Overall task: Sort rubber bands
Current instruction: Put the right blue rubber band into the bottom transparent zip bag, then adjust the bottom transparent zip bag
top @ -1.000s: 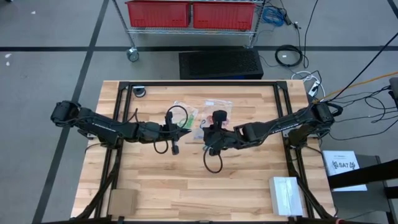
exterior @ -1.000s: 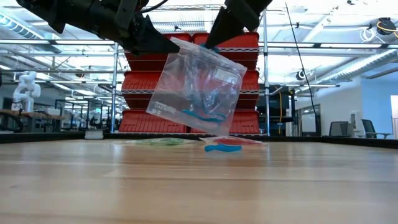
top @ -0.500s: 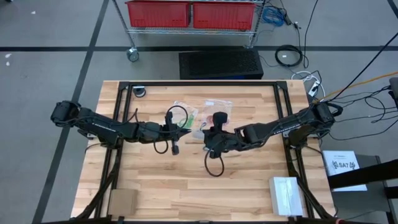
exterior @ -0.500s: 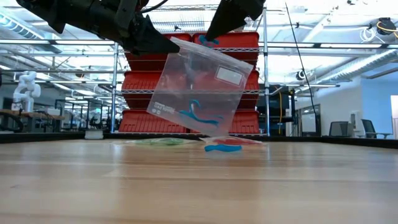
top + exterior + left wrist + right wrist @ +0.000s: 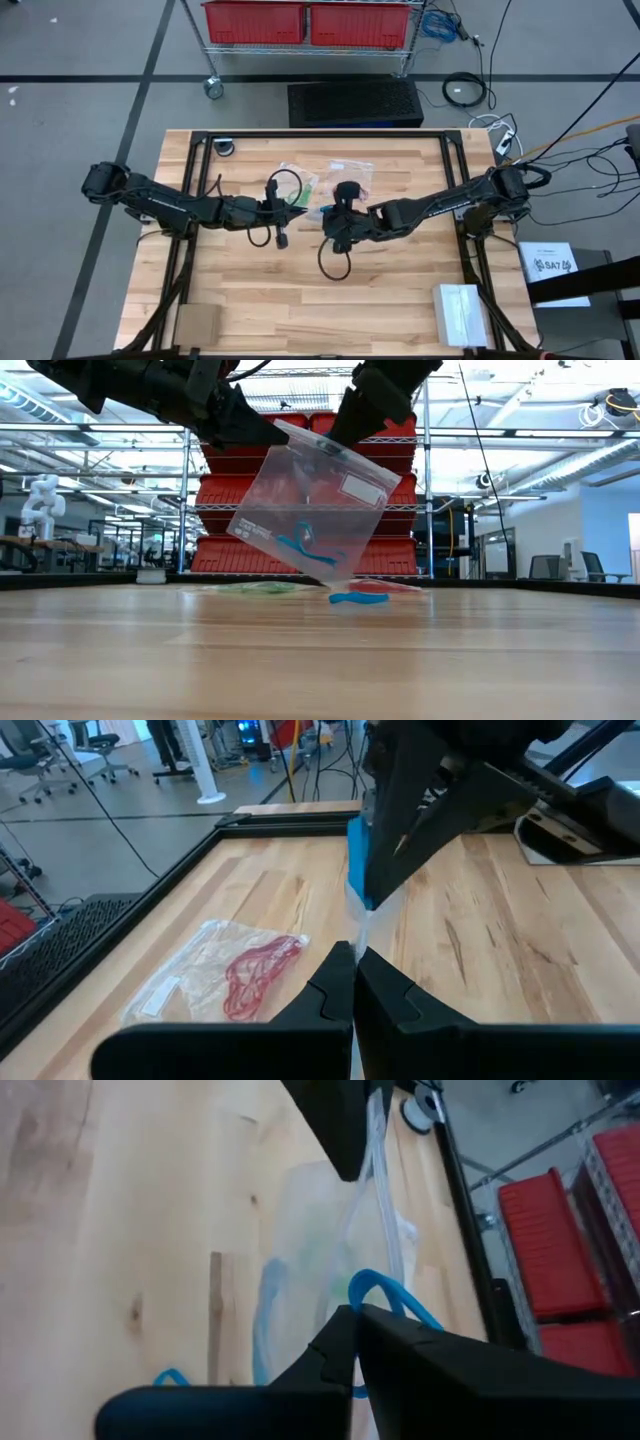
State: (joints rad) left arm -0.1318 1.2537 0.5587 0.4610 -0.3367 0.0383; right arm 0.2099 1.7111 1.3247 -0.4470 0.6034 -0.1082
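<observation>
Above the wooden surface point(image 5: 250, 290), clear bag point(image 5: 310, 510) hung between left pincer point(image 5: 300, 211), clamped on its 9 o'clock edge, and right pincer point(image 5: 335, 435), pinching blue rubber bands point(image 5: 385, 1295) at its mouth; sorting unfinished, more blue bands point(image 5: 358, 598) lying loose.

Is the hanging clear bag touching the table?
Apart. The low view shows the clear bag hanging from the left arm's fingers, with a plain gap above the table.
</observation>
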